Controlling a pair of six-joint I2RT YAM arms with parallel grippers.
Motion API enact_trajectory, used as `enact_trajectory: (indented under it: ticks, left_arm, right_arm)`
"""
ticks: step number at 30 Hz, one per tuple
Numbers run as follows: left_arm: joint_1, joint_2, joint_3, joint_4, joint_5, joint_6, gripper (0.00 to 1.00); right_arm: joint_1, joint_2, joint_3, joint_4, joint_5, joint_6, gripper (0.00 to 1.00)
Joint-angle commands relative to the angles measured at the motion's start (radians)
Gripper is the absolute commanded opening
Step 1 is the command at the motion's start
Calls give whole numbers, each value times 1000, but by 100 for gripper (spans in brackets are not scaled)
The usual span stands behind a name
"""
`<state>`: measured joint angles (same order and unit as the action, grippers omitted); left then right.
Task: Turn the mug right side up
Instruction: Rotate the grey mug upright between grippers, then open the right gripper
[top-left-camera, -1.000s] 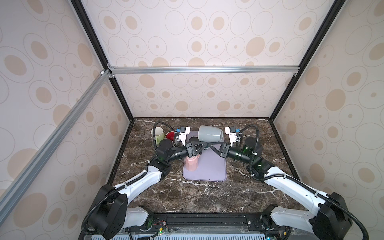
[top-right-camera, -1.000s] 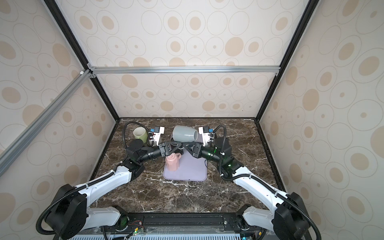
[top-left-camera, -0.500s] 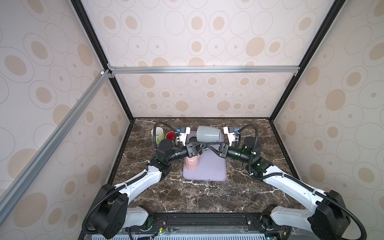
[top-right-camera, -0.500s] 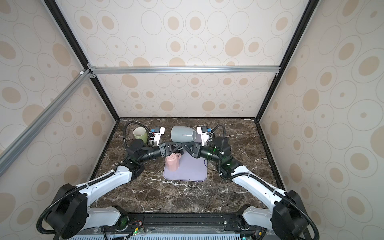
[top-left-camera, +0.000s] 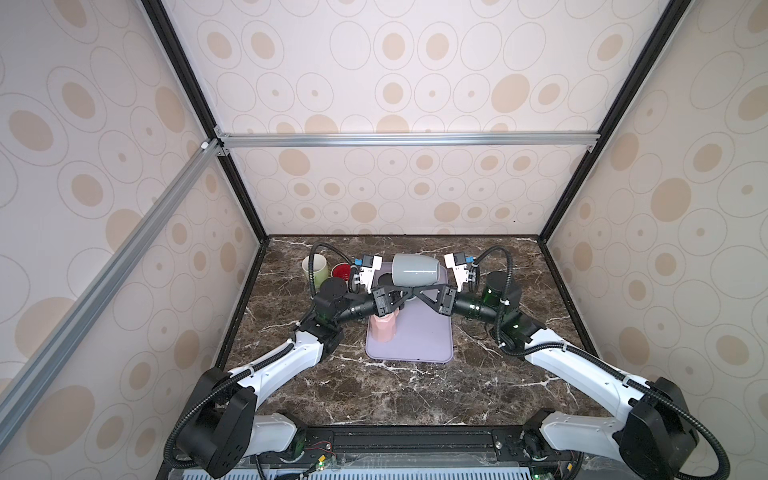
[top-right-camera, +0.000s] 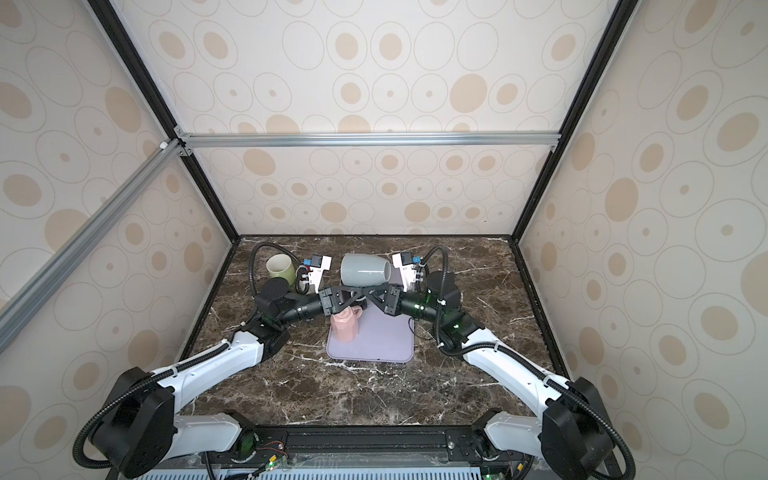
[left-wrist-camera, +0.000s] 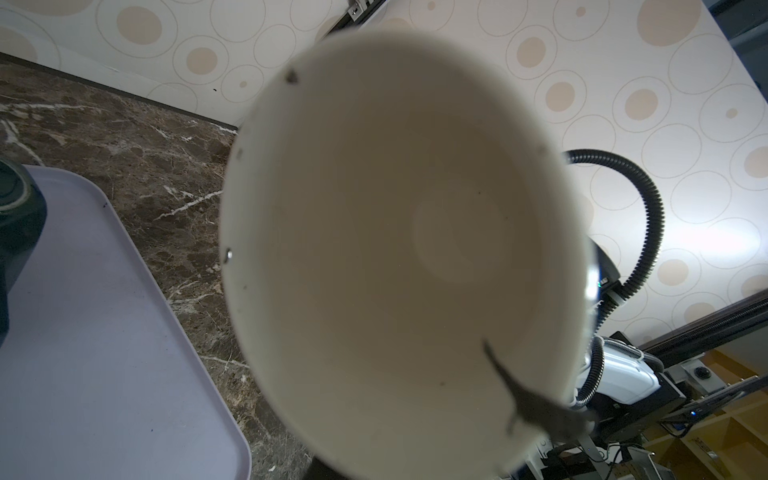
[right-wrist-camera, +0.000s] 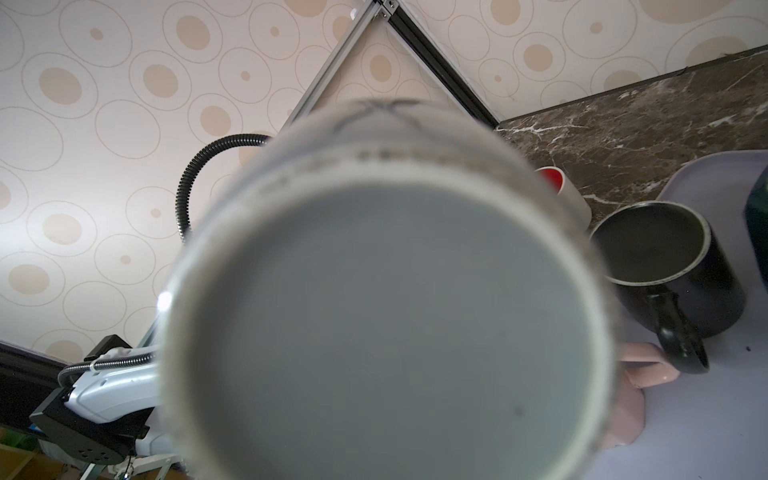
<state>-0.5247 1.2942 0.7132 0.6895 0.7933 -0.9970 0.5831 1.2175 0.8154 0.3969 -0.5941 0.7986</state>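
Note:
A grey mug (top-left-camera: 415, 270) (top-right-camera: 365, 270) hangs on its side above the back of the lilac tray (top-left-camera: 424, 345), mouth toward the left arm. Both grippers meet under it. My right gripper (top-left-camera: 420, 293) (top-right-camera: 371, 294) is shut on the mug from the base side, and the right wrist view is filled by the mug's grey base (right-wrist-camera: 395, 311). My left gripper (top-left-camera: 399, 296) (top-right-camera: 351, 296) comes from the mouth side. The left wrist view looks into the mug's pale inside (left-wrist-camera: 395, 249), where one dark finger (left-wrist-camera: 523, 399) reaches in over the rim, so the jaws stand narrow on the wall.
On the tray a pink mug (top-left-camera: 383, 328) stands upside down, and a black mug (right-wrist-camera: 665, 266) stands upright behind it. A light green mug (top-left-camera: 314, 268) and a red-lined mug (top-left-camera: 341, 272) stand on the marble at the back left. Patterned walls enclose three sides.
The grey mug has shifted a little to the left with the right arm. The left jaws have narrowed onto its rim.

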Motion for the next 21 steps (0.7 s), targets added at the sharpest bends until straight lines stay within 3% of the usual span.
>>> enact_trajectory:
  ticks: [1,3,11,15,21]
  left_arm:
    - [-18,-44,60,31,12,30,0]
    - [-18,-51,58,25,4,37,0]
    - [-17,-73,17,10,-45,50,0]
    - [-18,-78,22,-102,-112,106,0]
    - [-18,-110,54,-302,-246,232,0]
  right_arm:
    - [2,15,26,-30,37,-53,0]
    - [3,18,25,-30,38,-53,2]
    - [2,34,26,-23,36,-50,29]
    - [2,46,23,-2,32,-37,41]
    - [2,57,21,9,31,-32,49]
